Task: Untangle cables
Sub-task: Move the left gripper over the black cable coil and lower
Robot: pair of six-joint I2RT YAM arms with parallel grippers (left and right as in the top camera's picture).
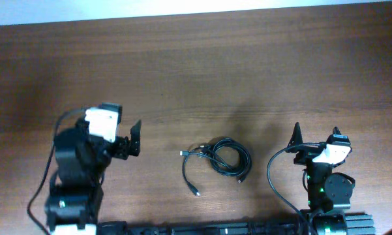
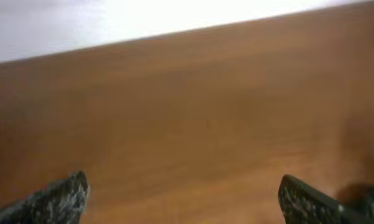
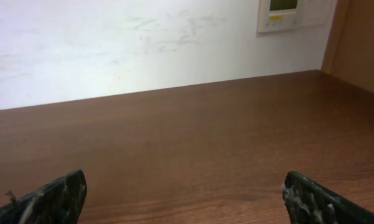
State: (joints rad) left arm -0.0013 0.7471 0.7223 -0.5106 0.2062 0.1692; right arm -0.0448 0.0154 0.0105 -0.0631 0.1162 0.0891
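The thin black cables (image 1: 223, 159) are lying on the brown wooden tabletop (image 1: 248, 65), between the two arms and well apart from both. Most of the cord is sitting in a small coil, perhaps knotted, as the view is too small to be sure, and one strand is curving out to the left. The left hand (image 1: 132, 138) and the right hand (image 1: 316, 134) are both standing wide open, holding nothing. I am reading this as a ready posture for reaching in from either side.
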